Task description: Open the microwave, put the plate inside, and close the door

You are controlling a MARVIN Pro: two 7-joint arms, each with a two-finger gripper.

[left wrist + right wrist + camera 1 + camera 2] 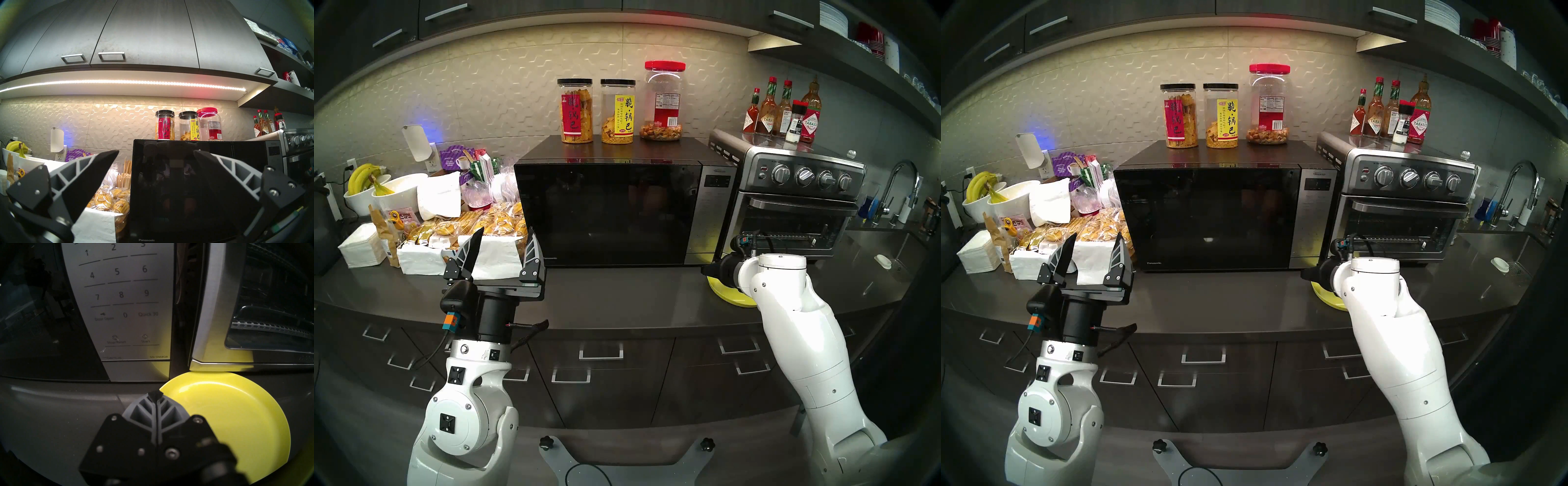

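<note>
You are just starting: the boxy black-and-grey microwave's (619, 210) glossy black glass door (605, 213) is sitting shut, the round yellow plastic plate (226, 414) is lying on the counter (619, 295) beside it. Your right pincer (155, 394) is hovering closed and empty, left pincer (500, 244) gaping wide.

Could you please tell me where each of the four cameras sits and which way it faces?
Head left: high, looking down at the counter; both arms show.
Head right: nearly the same.
Left wrist: tilted up at the cabinets and microwave; open left gripper.
Right wrist: low, facing the keypad and plate; shut right gripper.
Shared: all show the microwave.
</note>
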